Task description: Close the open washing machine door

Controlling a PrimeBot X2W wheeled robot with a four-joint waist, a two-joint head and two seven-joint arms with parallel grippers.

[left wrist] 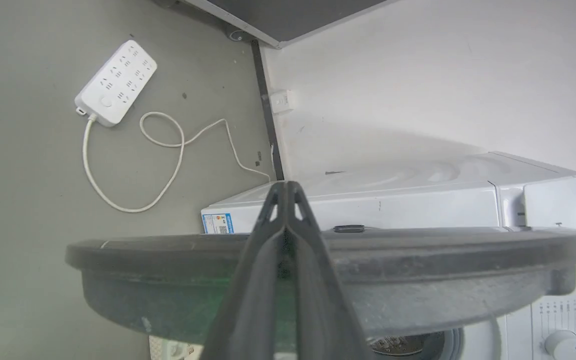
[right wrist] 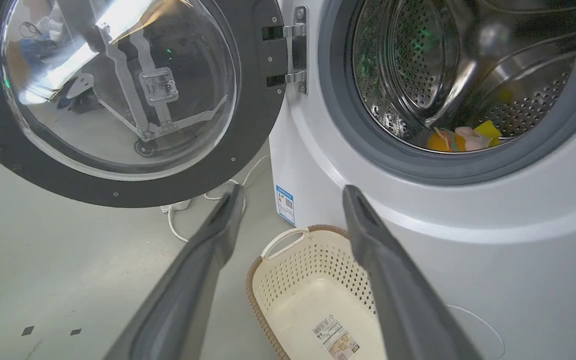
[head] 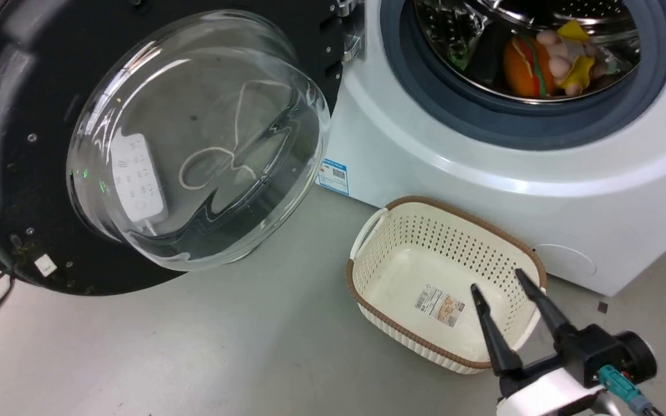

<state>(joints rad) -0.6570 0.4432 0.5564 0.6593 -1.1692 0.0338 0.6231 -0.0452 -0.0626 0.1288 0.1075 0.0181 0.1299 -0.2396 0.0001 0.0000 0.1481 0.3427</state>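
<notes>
The washing machine door stands swung wide open at the left, its clear glass bowl bulging toward me and its metal hinge at the machine's front. The white washing machine shows its grey gasket and steel drum at the right. My left gripper is shut with nothing in it; its fingers reach across the door's black rim, and I cannot tell whether they touch it. My right gripper is open and empty above the basket, pointing between the door and the machine.
A cream perforated basket sits on the grey floor before the machine, under my right gripper. Soft toys lie in the drum. A white power strip with a looped cord lies on the floor behind the door, near the wall.
</notes>
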